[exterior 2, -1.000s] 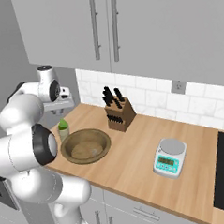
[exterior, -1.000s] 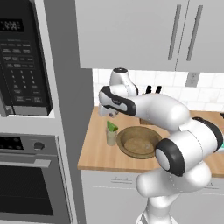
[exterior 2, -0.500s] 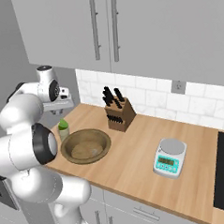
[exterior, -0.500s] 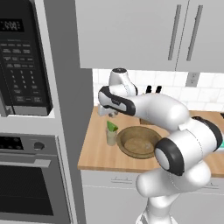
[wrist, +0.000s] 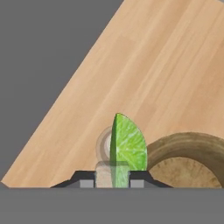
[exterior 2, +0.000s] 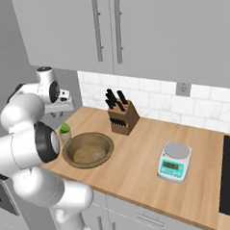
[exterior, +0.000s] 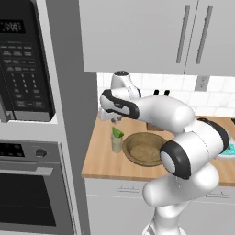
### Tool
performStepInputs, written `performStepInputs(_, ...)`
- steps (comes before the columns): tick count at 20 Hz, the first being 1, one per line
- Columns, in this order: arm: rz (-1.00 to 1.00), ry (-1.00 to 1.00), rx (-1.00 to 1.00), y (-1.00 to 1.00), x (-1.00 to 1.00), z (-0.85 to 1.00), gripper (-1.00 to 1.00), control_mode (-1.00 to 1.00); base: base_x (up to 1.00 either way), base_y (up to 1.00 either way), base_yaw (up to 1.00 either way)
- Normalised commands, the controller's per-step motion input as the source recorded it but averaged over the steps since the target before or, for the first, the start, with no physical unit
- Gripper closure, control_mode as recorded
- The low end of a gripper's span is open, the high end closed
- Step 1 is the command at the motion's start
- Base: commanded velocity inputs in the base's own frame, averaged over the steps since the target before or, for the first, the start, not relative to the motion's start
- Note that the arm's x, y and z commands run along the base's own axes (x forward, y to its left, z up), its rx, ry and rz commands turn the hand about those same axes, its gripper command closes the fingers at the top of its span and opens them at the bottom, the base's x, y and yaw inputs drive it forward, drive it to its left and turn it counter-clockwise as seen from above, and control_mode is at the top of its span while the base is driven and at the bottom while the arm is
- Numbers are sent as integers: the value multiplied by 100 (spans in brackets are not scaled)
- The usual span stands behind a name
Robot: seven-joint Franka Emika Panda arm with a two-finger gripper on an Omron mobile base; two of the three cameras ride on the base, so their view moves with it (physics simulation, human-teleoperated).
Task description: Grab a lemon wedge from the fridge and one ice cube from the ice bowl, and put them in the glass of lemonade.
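Nearest the hand camera, the robot's dark two-finger gripper (wrist: 113, 180) sat narrowly parted, with a clear ice cube between its tips and the tiny bright green lemon wedge (wrist: 127, 147) below. In the left base view the wedge (exterior: 117, 132) appeared to rest on the rim of the small clear glass of pale lemonade (exterior: 117, 144), with the gripper (exterior: 116, 120) a little above it.

At 3 o'clock of the glass, just beside it, lay the wide shallow brown wooden-looking ice bowl (wrist: 192, 149); no ice cube could be made out inside. Beyond both stretched the light wooden desk (wrist: 175, 65).

Risks, as judged: the wedge looked perched rather than sunk, so a careless withdrawal could flick it onto the desk. A sideways brush of the gripper might tip the light glass. Reaching toward the bowl at 3 o'clock could clip the glass.
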Motion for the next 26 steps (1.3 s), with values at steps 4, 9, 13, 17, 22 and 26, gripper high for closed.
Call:
performStepInputs(4,-1,0,0,0,0,0,100,-100,0,0,0)
performStepInputs(9,0,0,0,0,0,0,100,-100,0,0,0)
performStepInputs(13,0,0,0,0,0,0,-100,-100,0,0,0)
performStepInputs(17,0,0,0,0,0,0,-100,-100,0,0,0)
performStepInputs(22,0,0,0,0,0,0,-100,-100,0,0,0)
performStepInputs(26,0,0,0,0,0,0,-100,-100,0,0,0)
